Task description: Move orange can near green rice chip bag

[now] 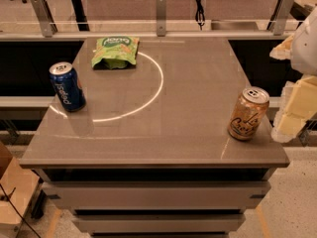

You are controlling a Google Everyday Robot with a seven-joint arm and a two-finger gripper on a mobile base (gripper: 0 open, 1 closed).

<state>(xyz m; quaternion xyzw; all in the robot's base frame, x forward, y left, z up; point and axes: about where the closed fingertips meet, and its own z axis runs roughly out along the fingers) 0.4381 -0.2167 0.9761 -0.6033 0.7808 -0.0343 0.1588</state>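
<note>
The orange can (247,114) stands upright near the right front edge of the grey table (163,133); it is pale orange-tan with dark cursive lettering and a silver top. The green rice chip bag (115,52) lies at the back left of the table, far from the can. My gripper (291,114), pale yellow, hangs at the right edge of the view, just right of the orange can and beyond the table's edge, not touching the can.
A blue Pepsi can (67,86) stands upright near the table's left edge. A white ring of reflected light (157,90) lies across the tabletop. A railing with metal posts (160,14) runs behind the table. A cardboard box (12,197) sits low left.
</note>
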